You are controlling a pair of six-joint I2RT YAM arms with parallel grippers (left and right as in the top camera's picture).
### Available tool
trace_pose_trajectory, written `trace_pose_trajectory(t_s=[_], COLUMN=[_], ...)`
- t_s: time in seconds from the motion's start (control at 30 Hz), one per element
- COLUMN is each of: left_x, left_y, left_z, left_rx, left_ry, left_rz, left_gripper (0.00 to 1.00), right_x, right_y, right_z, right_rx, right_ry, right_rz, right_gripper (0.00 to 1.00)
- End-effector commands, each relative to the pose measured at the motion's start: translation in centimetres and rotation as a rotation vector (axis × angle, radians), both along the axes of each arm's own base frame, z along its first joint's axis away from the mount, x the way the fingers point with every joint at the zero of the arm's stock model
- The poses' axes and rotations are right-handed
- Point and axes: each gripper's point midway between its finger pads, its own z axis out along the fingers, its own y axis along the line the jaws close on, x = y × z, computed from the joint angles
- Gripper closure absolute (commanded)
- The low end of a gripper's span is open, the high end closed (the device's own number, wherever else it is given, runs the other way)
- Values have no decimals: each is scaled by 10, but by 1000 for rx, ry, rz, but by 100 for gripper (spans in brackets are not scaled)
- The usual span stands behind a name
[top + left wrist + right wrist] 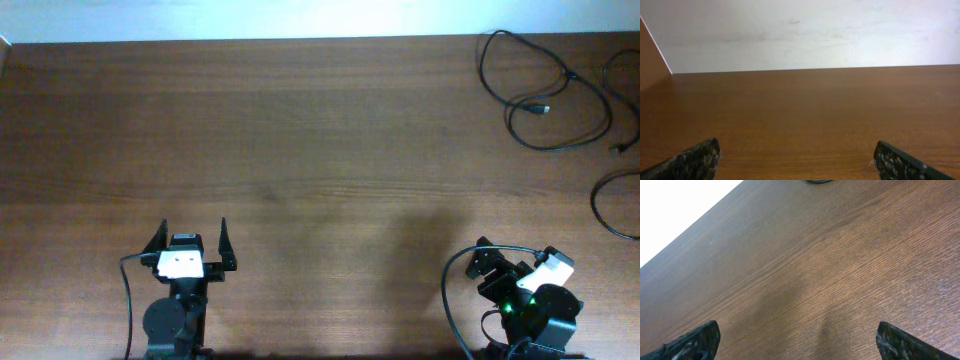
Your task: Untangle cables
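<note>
The left gripper (797, 146) has its two dark, speckled fingers (695, 161) spread wide apart, with nothing between them but bare wood; its wrist view shows only the tabletop running to a pale wall. In the overhead view it sits near the front edge of the brown, wood-grained table (300, 150), left of centre, pointing straight towards the far side. The right gripper (797, 330) is equally wide open and holds nothing, its black fingertips (900, 341) framing plain wood grain. From above, this arm sits at the front right corner, turned a little to the left, with a green light glowing on its body. The thin black cables (540, 107) lie well apart from both grippers, at the far right corner of the table. One long cord forms a large irregular loop there, with a small plug end resting inside the loop. A second cord runs off the right edge of the overhead view near it, and a third curved stretch (595, 203) lies closer to the front, against the right edge, between the big loop and the right arm. The right wrist view catches only a short dark arc of cable (819, 181) at its top edge, far ahead of the fingers. Neither gripper touches any cord.
</note>
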Motion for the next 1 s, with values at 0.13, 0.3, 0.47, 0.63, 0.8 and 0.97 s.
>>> trace_pose_trajectory(t_s=[0.13,0.3,0.47,0.63,0.8,0.97], left_x=[0,0,0,0,0,0], left_y=[-1,-1,-1,-1,-1,-1], left_z=[-2,-2,-2,-2,-2,-2], left_rx=[19,19,19,19,19,19], left_ry=[6,6,6,6,6,6], left_rz=[-10,-10,-10,-10,-10,-10], left_gripper=[2,2,1,2,2,2], right_x=[0,0,0,0,12,33], right_y=[0,0,0,0,3,34], right_z=[-1,-1,-1,-1,24,119], right_rx=[-4,-4,-4,-4,37,-257], right_ry=[-2,-2,-2,-2,-120,-507], right_rz=[-1,-1,-1,-1,1,222], right_gripper=[1,1,1,1,1,1])
